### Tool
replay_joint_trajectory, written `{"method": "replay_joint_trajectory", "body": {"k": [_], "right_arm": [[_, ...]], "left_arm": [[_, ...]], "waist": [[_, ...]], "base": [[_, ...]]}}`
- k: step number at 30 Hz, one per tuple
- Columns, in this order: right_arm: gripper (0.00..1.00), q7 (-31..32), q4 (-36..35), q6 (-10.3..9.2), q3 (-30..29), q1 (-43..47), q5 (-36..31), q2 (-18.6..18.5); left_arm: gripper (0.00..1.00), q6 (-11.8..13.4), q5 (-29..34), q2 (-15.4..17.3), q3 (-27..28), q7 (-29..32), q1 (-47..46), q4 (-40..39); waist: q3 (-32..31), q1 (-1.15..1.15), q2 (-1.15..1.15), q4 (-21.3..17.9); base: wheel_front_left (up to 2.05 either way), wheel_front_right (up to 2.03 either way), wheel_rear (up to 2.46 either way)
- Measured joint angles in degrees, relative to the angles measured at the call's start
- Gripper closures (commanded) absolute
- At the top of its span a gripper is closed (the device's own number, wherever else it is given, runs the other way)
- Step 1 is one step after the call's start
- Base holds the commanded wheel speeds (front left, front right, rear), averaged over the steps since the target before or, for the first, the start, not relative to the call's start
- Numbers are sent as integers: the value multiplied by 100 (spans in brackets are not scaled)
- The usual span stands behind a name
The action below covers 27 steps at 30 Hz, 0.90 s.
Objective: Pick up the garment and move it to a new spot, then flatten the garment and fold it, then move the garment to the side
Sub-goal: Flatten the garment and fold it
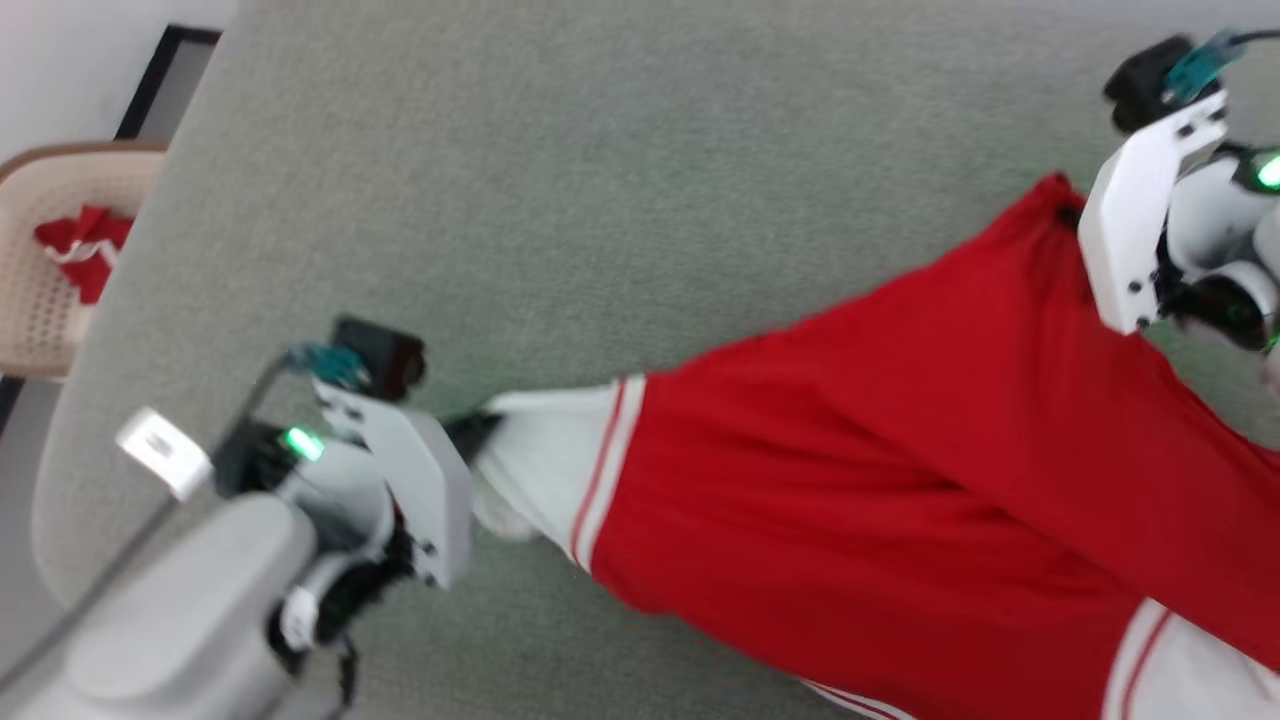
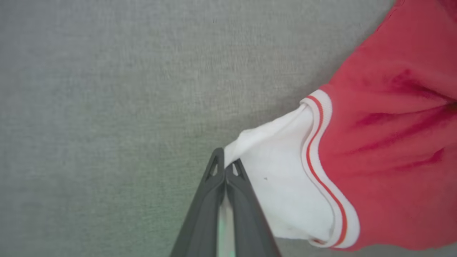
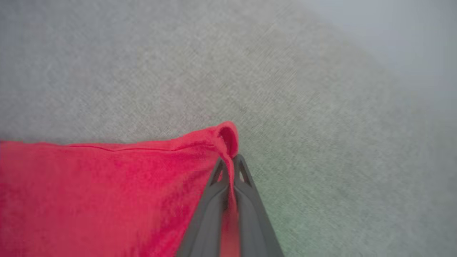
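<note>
One grey-green table (image 1: 600, 150) spreads across the head view, with rounded corners on its left side. Over its right half stretches the garment (image 1: 900, 450), a big red top pulled out slantwise between the two arms. I cannot tell whether its middle rests on the table or hangs just above it. A tan basket (image 1: 40, 310) with a holed wall stands off the table's left edge, and a small red-and-white cloth (image 1: 85, 250) lies crumpled in it.

The garment's white sleeve (image 1: 540, 470) points left, joined to the red body by a striped band (image 1: 605, 470). The left gripper (image 2: 225, 164) has its jaws pressed together on the tip of that sleeve. The right gripper (image 3: 228, 162) has its jaws clamped on a bunched red corner at the garment's far right end.
</note>
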Motion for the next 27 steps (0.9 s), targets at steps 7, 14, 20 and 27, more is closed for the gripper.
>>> {"method": "replay_joint_trajectory", "body": {"k": [7,14,20,27], "right_arm": [[100,-714,-177,0,-68,-245,96,-214],[100,-1152,-361,0,-272,-587,58,-339],[100,-1438,-423,0,-527,-877,-138,-376],[100,-1852,-335,0,-909,-1204,-514,-332]], "left_arm": [[100,97,156,539,165,692,-773,-279],[100,-36,417,848,260,1361,-1887,-238],[100,-308,668,813,240,1674,-2808,180],[100,-636,1034,480,210,1560,-3879,946]], "waist": [[-275,0,0,-356],[-607,0,0,-741],[-896,0,0,-1013],[-1154,0,0,-1241]], "base": [[0,0,0],[0,0,0],[0,0,0],[0,0,0]]}}
